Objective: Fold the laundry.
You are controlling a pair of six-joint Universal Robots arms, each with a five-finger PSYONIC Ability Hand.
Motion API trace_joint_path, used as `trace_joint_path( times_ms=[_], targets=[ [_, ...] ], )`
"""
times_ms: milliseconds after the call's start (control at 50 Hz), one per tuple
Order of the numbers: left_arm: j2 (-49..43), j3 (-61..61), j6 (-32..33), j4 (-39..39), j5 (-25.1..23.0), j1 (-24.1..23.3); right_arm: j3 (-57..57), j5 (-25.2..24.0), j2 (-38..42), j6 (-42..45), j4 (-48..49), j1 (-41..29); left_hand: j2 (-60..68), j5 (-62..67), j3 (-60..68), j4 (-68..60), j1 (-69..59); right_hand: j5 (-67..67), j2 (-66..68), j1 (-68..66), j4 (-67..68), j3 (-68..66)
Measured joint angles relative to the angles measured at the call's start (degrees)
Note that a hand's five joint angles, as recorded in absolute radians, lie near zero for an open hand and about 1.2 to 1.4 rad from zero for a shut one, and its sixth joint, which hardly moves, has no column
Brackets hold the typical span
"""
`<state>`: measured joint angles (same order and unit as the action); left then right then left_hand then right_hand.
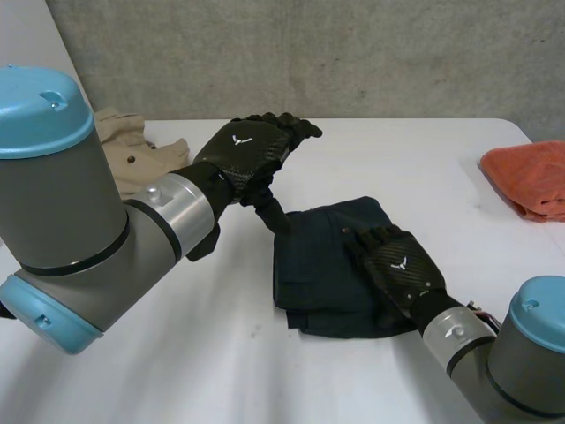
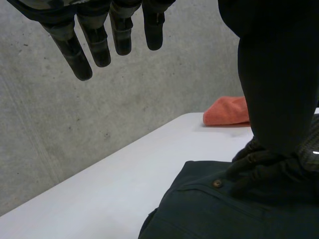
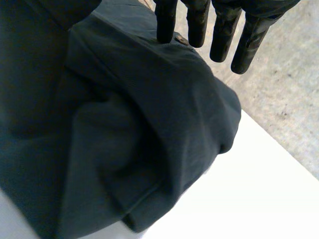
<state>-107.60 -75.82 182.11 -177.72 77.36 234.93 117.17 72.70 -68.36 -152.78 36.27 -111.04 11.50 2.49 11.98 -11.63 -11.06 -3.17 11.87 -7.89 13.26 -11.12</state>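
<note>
A dark navy garment (image 1: 318,256) lies folded into a rough square on the white table (image 1: 406,150). My right hand (image 1: 397,265) rests flat on its right half, open, with straight fingers (image 3: 222,30) over the dark cloth (image 3: 139,114). My left hand (image 1: 247,150) hovers above the garment's far left corner, open, its thumb pointing down toward that corner; I cannot tell whether it touches. In the left wrist view the straight fingers (image 2: 94,40) hang in the air above the garment (image 2: 209,214), and my right hand (image 2: 259,167) lies on the cloth.
A beige garment (image 1: 132,150) lies crumpled at the back left of the table. An orange cloth (image 1: 530,177) (image 2: 227,112) sits at the right edge. A concrete wall stands behind the table.
</note>
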Motion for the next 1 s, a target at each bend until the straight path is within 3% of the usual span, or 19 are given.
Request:
trace_joint_path(
  times_ms=[380, 420, 460, 480, 600, 620, 640, 680, 800, 880, 1000],
  targets=[
    [0.05, -1.61, -0.26, -0.32, -0.10, -0.08, -8.39, 0.43, 6.71, 2.51, 1.36, -2.03, 0.00, 0.00, 0.00, 0.00, 0.00, -0.65, 1.17, -1.71, 0.62, -1.38],
    [0.04, -1.82, -0.27, -0.35, -0.10, -0.05, -9.03, 0.37, 6.92, 2.47, 1.31, -2.09, 0.00, 0.00, 0.00, 0.00, 0.00, -6.46, 9.12, -9.50, 7.69, -9.48],
    [0.05, -1.93, -0.29, -0.36, -0.11, -0.03, -9.56, 0.24, 7.12, 2.42, 1.26, -2.11, 0.00, 0.00, 0.00, 0.00, 0.00, -6.46, 9.12, -9.50, 7.69, -9.48],
    [0.05, -1.97, -0.30, -0.36, -0.11, -0.04, -9.85, 0.16, 7.30, 2.38, 1.20, -2.12, 0.00, 0.00, 0.00, 0.00, 0.00, -10.96, 16.75, -15.34, 15.53, -17.73],
    [0.09, -2.13, -0.35, -0.32, -0.11, -0.09, -11.81, 0.01, 9.25, 2.27, 0.76, -2.10, 0.00, 0.00, 0.00, 0.00, 0.00, -10.96, 16.75, -15.34, 15.53, -17.73],
    [0.12, -2.25, -0.38, -0.29, -0.12, -0.12, -12.55, 0.03, 9.94, 2.27, 0.63, -2.06, 0.00, 0.00, 0.00, 0.00, 0.00, -26.61, 36.00, -28.07, 33.83, -35.83],
    [0.14, -2.33, -0.39, -0.29, -0.13, -0.14, -13.04, 0.06, 10.30, 2.27, 0.59, -2.03, 0.00, 0.00, 0.00, 0.00, 0.00, -35.76, 44.89, -34.66, 43.61, -44.47],
    [0.21, -2.57, -0.42, -0.31, -0.15, -0.16, -14.20, 0.14, 10.93, 2.27, 0.52, -1.87, 0.00, 0.00, 0.00, 0.00, 0.00, -42.44, 52.42, -39.64, 50.50, -50.94],
    [0.52, -2.93, -0.44, -0.41, -0.19, -0.13, -18.68, 0.22, 11.49, 2.16, 0.16, -0.65, 0.00, 0.00, 0.00, 0.00, 0.00, -43.57, 53.80, -41.12, 52.56, -52.39],
    [0.77, -2.96, -0.45, -0.44, -0.19, -0.10, -23.82, -0.53, 11.42, 2.13, -1.46, 3.83, 0.00, 0.00, 0.00, 0.00, 0.00, -44.97, 53.80, -41.12, 52.56, -52.39],
    [1.15, -2.85, -0.44, -0.46, -0.17, -0.08, -32.73, -6.25, 13.31, 2.18, -6.99, 11.45, 0.00, 0.00, 0.00, 0.00, 0.00, -47.68, 53.80, -41.12, 54.08, -53.25]
  ],
)
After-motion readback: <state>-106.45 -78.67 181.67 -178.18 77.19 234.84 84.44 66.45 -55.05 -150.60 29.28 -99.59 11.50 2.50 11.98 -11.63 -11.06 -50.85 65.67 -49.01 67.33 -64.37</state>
